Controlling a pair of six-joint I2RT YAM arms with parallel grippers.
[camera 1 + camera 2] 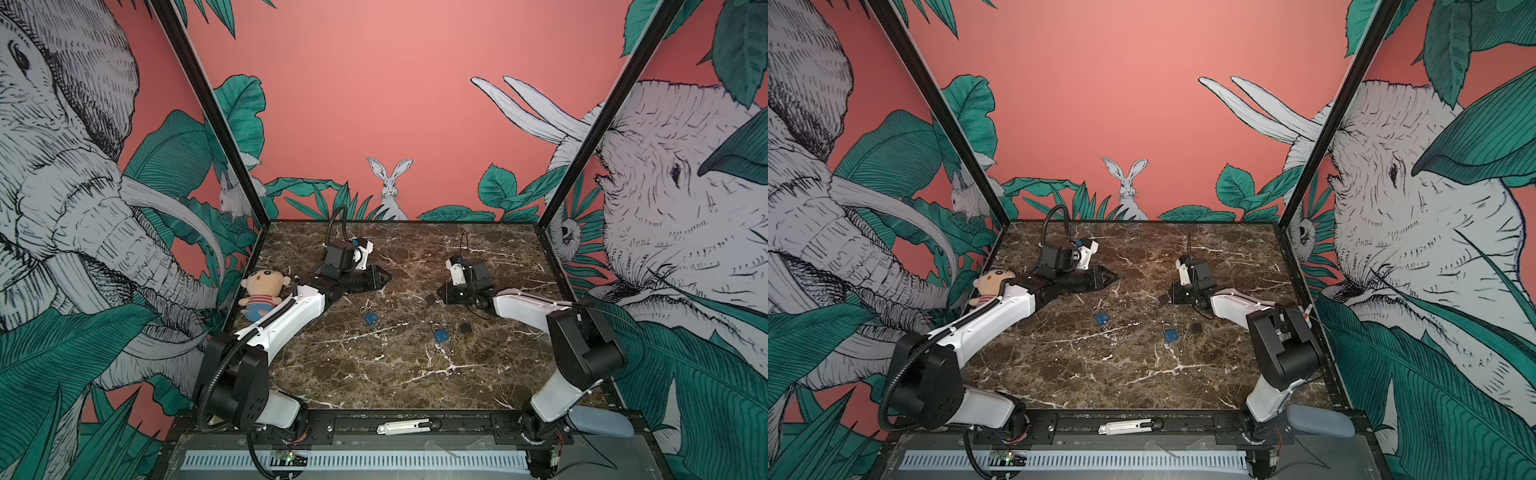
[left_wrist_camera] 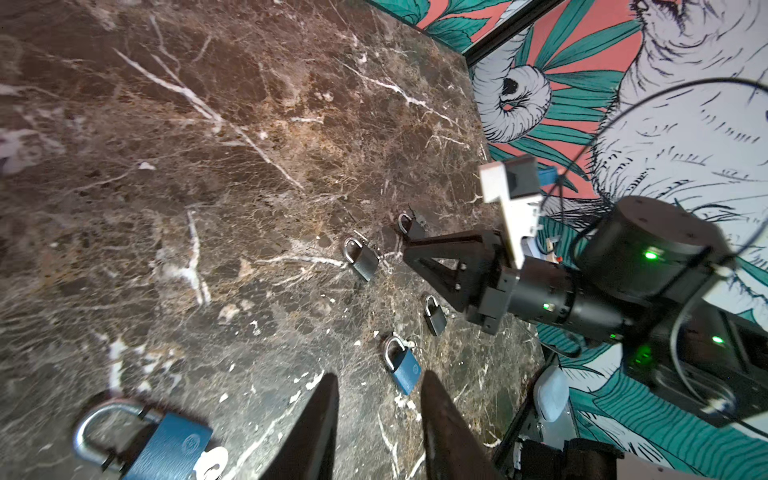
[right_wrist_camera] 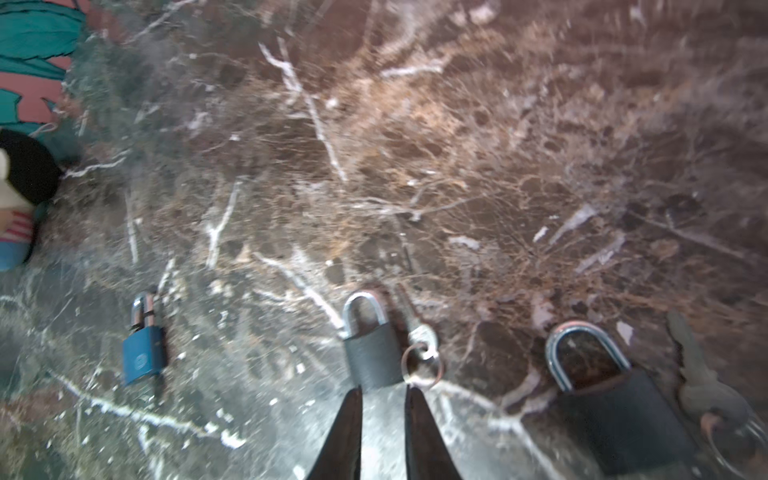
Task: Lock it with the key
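Several small padlocks lie on the marble table (image 1: pixel 374 374). My right gripper (image 3: pixel 384 388) is open by a narrow gap with only bare table between its fingers. A dark grey padlock (image 3: pixel 372 353) lies just past its fingertips, and a key on a ring (image 3: pixel 419 336) lies next to it, outside the lock. In a top view that padlock (image 1: pixel 430 298) sits at the right gripper (image 1: pixel 439 291). Another black padlock (image 3: pixel 615 411) lies alongside with its own key (image 3: pixel 698 374). My left gripper (image 2: pixel 379 376) is open and empty, raised over the table left of centre (image 1: pixel 386 276).
Two blue padlocks (image 1: pixel 370 319) (image 1: pixel 441 336) and a black one (image 1: pixel 466 327) lie mid-table between the arms. A plush doll (image 1: pixel 262 293) sits at the left edge behind the left arm. A box cutter (image 1: pixel 407 427) rests on the front rail. Printed walls close three sides.
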